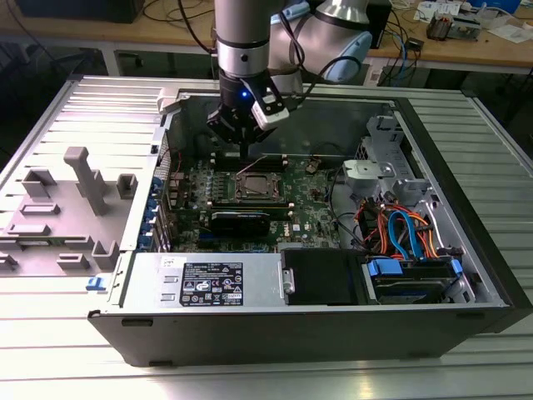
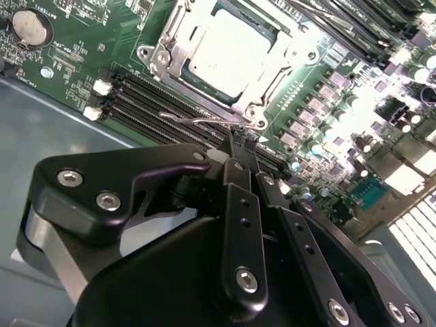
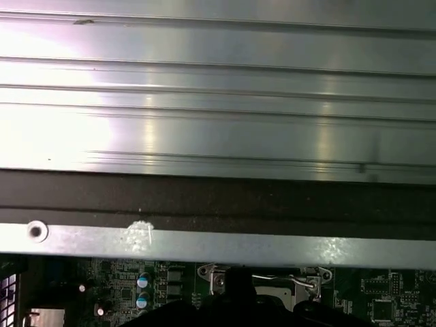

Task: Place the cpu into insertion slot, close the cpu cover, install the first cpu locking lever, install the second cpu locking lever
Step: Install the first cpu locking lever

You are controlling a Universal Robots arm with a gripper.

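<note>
The gripper was seen closed, its fingers pressed together with nothing between them, the tip just beside a thin wire lever at the edge of the slot. The cpu was seated in the slot, with the cover lying down around it. A slip of the tip off the springy lever was judged likely, which could scrape the board or the memory slots close by. The open case was set on a ribbed metal tabletop; benches with cables were seen behind.
</note>
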